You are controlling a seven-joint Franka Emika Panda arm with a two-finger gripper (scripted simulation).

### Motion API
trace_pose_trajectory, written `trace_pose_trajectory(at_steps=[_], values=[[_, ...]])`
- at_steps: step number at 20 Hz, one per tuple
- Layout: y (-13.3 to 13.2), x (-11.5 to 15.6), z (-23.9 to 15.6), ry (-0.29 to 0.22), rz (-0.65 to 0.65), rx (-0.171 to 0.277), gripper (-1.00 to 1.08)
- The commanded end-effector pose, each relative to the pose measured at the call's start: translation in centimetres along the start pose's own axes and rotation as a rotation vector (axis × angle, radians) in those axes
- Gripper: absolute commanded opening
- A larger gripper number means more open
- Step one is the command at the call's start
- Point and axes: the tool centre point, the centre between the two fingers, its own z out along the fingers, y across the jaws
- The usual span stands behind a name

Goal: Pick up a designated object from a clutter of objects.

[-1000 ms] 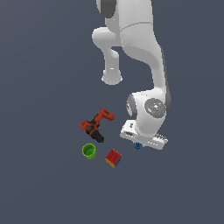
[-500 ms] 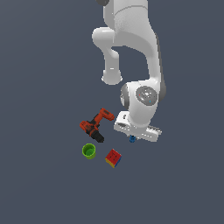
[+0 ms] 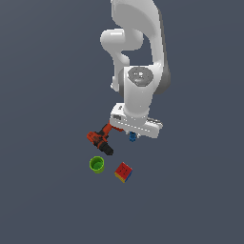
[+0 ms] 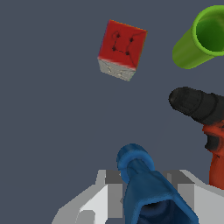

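The white arm [image 3: 140, 62] reaches down over the dark table [image 3: 47, 95], its wrist block covering part of the clutter in the exterior view. The red-orange and black power drill [image 3: 100, 139] lies on the table, its upper end hidden behind the wrist, its black end pointing toward the cube. The cup stands just below the drill in that view, with the red, yellow and blue cube [image 3: 123, 172] beside it on the exterior view's right, apart from it. The end effector [image 3: 132, 138] is clenched on the tiny blue piece [image 4: 146, 186]: in the wrist view the knobbly blue cylinder sits between the grey fingers [image 4: 107, 192], filling the gap. In the exterior view only a blue speck shows under the wrist, just beside the drill; whether it is off the table I cannot tell
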Motion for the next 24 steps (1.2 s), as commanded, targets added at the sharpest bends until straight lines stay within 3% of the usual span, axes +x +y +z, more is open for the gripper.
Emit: trace_pose_trajectory(at_steps=[1,24], values=[[1.9,-0.6,-1.7,0.000,0.000,0.001,-1.00],[19.7,-5.1,-18.4,-0.001,0.000,0.003,-1.00]])
